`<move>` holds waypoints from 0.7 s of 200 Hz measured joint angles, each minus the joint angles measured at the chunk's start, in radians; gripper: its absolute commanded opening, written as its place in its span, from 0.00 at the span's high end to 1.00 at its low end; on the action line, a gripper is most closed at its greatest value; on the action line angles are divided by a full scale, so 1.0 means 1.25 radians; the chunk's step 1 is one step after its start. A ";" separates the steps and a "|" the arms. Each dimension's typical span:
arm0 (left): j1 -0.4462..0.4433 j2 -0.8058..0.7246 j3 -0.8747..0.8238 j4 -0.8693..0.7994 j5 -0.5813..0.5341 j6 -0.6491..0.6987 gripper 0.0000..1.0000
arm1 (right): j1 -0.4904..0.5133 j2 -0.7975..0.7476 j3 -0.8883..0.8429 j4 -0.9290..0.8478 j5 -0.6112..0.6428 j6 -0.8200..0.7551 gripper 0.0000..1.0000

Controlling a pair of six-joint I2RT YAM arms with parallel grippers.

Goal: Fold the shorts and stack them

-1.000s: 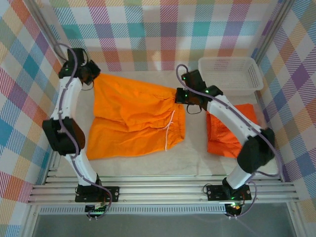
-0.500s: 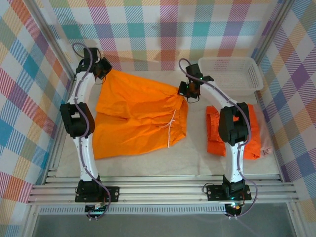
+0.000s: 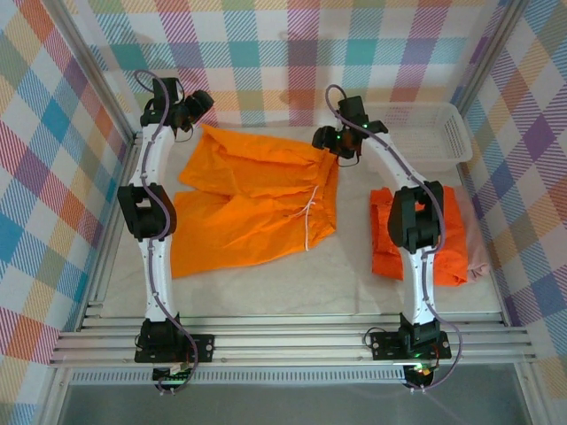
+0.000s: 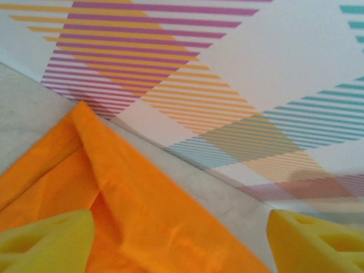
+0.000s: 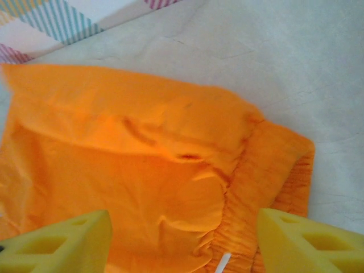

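The lighter yellow-orange shorts (image 3: 252,204) lie spread flat at centre-left, their white drawstring (image 3: 309,221) on the right side. My left gripper (image 3: 199,108) stands open over their far left leg corner (image 4: 114,199), yellow fingers (image 4: 45,242) apart with cloth lying loose under them. Over the far waistband corner (image 5: 267,170) hangs my right gripper (image 3: 324,142), open too, its fingers (image 5: 310,242) clear of the cloth. Bright orange shorts (image 3: 452,239) lie folded at the right, partly under the right arm. A strip of dusty pink shorts (image 3: 479,258) peeks out beside them.
A white mesh basket (image 3: 434,128) stands at the back right, close to the right of the right gripper. The checked back wall (image 4: 227,68) rises just past the left gripper. Bare table (image 3: 292,288) lies in front of the shorts.
Both grippers, shut on the far edge of the yellow-orange shorts, pulled it toward the back wall and have now opened, dropping the cloth. The shorts lie further back and flatter.
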 measured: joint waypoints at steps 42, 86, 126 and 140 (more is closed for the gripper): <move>-0.006 -0.221 -0.245 -0.016 -0.002 0.036 0.01 | 0.027 -0.192 -0.186 0.049 -0.062 -0.001 0.19; -0.011 -0.602 -0.661 0.057 -0.003 0.019 0.00 | 0.152 -0.353 -0.426 0.139 -0.126 0.002 0.05; -0.014 -0.802 -1.027 0.140 -0.011 -0.034 0.00 | 0.211 -0.359 -0.605 0.181 -0.163 0.041 0.04; -0.016 -0.810 -1.126 0.162 -0.018 -0.047 0.00 | 0.204 -0.345 -0.641 0.190 -0.166 0.056 0.04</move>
